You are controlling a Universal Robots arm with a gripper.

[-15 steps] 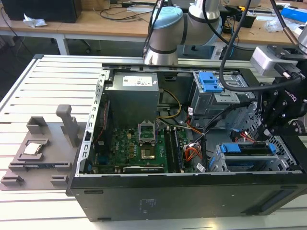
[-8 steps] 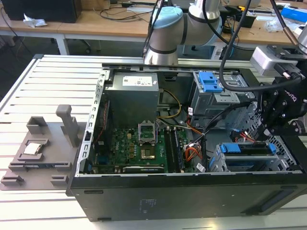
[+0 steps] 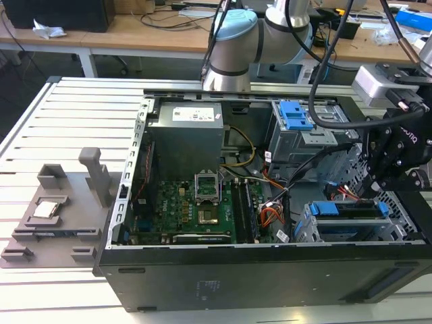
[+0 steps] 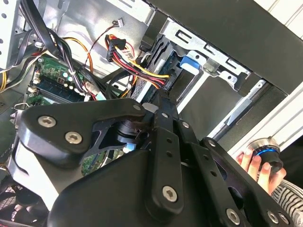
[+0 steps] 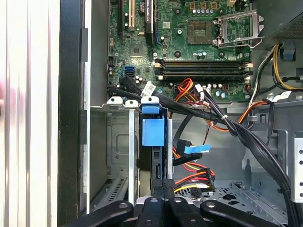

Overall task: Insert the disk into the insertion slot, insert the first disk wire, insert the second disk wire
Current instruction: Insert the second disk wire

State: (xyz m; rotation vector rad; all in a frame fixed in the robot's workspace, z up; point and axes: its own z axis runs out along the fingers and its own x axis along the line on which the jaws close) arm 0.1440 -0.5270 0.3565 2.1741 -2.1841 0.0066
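Note:
The disk (image 3: 337,208), in its bright blue carrier, sits inside the insertion slot (image 3: 307,231), a silver cage at the case's corner on the exterior view's right. In the first wrist view I see the carrier's blue tab (image 5: 152,130) standing in the cage (image 5: 118,142). My gripper (image 3: 373,185) hangs over the disk's inner end. Its fingers are closed together (image 5: 163,184) beside a dark connector at the end of a red, yellow and black wire bundle (image 5: 189,182), right at the disk's edge. The bundle (image 4: 142,68) runs to the fingertip area (image 4: 158,101) in the second wrist view.
A taller grey bay with a blue latch (image 3: 297,115) stands behind the cage. The motherboard (image 3: 196,209) and power supply (image 3: 185,135) fill the case's middle. A blue-tipped cable (image 5: 196,149) hangs loose nearby. A grey fixture (image 3: 61,209) lies outside the case. A hand (image 4: 258,163) rests on a round knob.

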